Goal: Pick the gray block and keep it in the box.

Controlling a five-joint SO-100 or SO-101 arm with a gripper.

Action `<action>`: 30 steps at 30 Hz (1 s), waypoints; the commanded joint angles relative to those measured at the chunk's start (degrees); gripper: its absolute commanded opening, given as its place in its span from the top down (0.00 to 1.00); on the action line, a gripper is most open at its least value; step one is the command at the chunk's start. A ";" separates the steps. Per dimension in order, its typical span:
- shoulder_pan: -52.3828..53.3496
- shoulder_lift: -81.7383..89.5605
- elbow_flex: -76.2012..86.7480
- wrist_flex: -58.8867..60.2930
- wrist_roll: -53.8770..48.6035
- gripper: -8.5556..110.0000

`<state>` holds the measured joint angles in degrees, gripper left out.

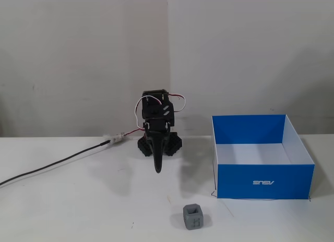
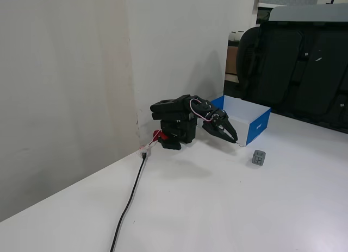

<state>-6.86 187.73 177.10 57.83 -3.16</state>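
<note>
The gray block (image 1: 193, 217) sits on the white table near the front edge in a fixed view, to the left of the box; it also shows small in the other fixed view (image 2: 259, 157). The blue box (image 1: 261, 182) stands open at the right with a white floor and an upside-down ASUS logo; it shows behind the arm in the other view (image 2: 259, 125). My black gripper (image 1: 157, 169) points down over the table, well behind the block, fingers together and holding nothing; it shows from the side in the other view (image 2: 234, 140).
A black cable (image 1: 52, 166) runs from the arm's base across the table to the left, also in the other view (image 2: 128, 203). A black chair (image 2: 304, 67) stands behind the table. White walls meet behind the arm.
</note>
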 commanded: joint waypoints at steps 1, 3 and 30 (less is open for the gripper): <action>-0.44 8.70 -1.32 0.09 0.26 0.93; -0.44 8.70 -1.32 0.09 0.26 0.93; -1.67 8.70 -1.32 0.09 -0.53 0.93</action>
<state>-8.09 187.73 177.10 57.83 -3.16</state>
